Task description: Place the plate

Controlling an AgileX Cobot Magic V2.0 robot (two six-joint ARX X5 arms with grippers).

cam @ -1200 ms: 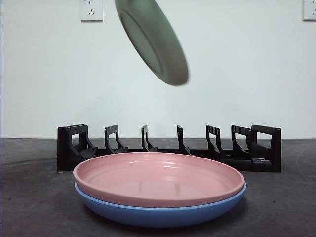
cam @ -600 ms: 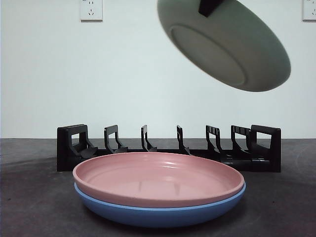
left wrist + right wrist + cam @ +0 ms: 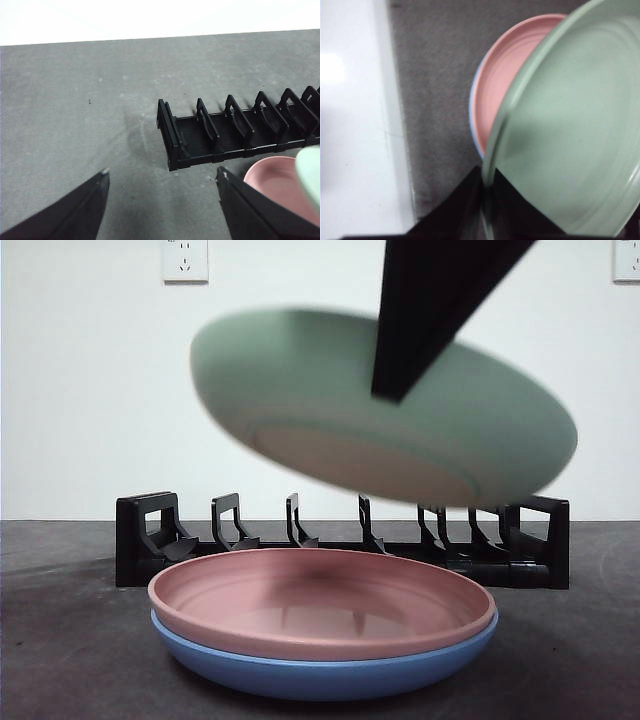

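black rack: on table, against white wall | 2 wall sockets: top corners

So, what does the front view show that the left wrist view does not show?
Only the front view shows the blue plate, two wall sockets, and the right gripper clamped on the green plate. Only the left wrist view shows the open left gripper over bare table. Both show the black rack, pink plate and green plate.

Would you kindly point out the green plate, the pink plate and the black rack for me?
green plate (image 3: 300, 390), front view, its left underside wall.
pink plate (image 3: 320, 605), front view, its inner floor.
black rack (image 3: 195, 137), left wrist view, its base tray.
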